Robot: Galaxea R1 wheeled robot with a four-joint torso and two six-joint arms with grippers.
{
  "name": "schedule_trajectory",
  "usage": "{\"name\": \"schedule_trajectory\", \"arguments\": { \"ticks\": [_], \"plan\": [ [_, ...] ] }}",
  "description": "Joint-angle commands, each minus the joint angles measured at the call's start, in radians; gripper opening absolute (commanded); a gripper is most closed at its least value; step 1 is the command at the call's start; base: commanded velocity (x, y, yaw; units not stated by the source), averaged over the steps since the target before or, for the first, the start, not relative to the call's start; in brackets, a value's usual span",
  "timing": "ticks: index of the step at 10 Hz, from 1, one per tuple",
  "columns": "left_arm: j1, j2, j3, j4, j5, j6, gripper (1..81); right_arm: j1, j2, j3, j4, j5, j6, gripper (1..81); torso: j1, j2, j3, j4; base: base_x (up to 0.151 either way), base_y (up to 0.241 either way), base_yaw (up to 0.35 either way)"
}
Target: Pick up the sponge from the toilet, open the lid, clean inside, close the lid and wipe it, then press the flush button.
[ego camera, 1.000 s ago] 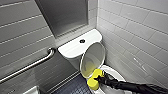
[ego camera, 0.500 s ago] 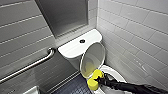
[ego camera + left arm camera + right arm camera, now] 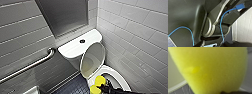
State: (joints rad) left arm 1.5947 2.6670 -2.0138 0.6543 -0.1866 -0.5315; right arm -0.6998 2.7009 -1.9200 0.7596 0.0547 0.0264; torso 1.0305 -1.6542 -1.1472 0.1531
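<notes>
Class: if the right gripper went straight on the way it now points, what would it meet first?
Probably the toilet rim beside the lower edge of the raised lid: the right gripper, shut on the sponge, points across the bowl towards it. Depth is unclear.

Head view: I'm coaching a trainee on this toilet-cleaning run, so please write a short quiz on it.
1. True or false: the lid is shut.
2. Where is the sponge? A on the floor; B in the right gripper; C on the wall bar.
3. Fill in: the flush button sits on top of the ____.
Key: 1 false; 2 B; 3 tank.
</notes>
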Motion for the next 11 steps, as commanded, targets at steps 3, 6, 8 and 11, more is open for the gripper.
{"name": "schedule_trajectory", "arguments": {
  "ticks": [3,6,8,11],
  "plan": [
    [0.04,-0.021,0.015,0.019,0.056,0.001,81.1,-0.059,-0.218,0.222,-0.014,-0.026,-0.002,1.0,0.0,0.0,0.0,0.0,0.0,0.0,0.0],
    [0.038,-0.022,0.017,0.021,0.055,0.001,81.1,-0.154,-0.384,0.414,-0.043,0.112,-0.003,1.0,0.0,0.0,0.0,0.0,0.0,0.0,0.0],
    [0.038,-0.027,0.017,0.031,0.045,0.001,81.1,-0.221,-0.434,0.438,-0.057,0.123,0.0,1.0,0.0,0.0,0.0,0.0,0.0,0.0,0.0],
    [0.037,-0.039,0.015,0.033,0.016,0.001,81.1,-0.323,-0.517,0.526,-0.059,0.204,-0.003,1.0,0.0,0.0,0.0,0.0,0.0,0.0,0.0]
  ]
}}
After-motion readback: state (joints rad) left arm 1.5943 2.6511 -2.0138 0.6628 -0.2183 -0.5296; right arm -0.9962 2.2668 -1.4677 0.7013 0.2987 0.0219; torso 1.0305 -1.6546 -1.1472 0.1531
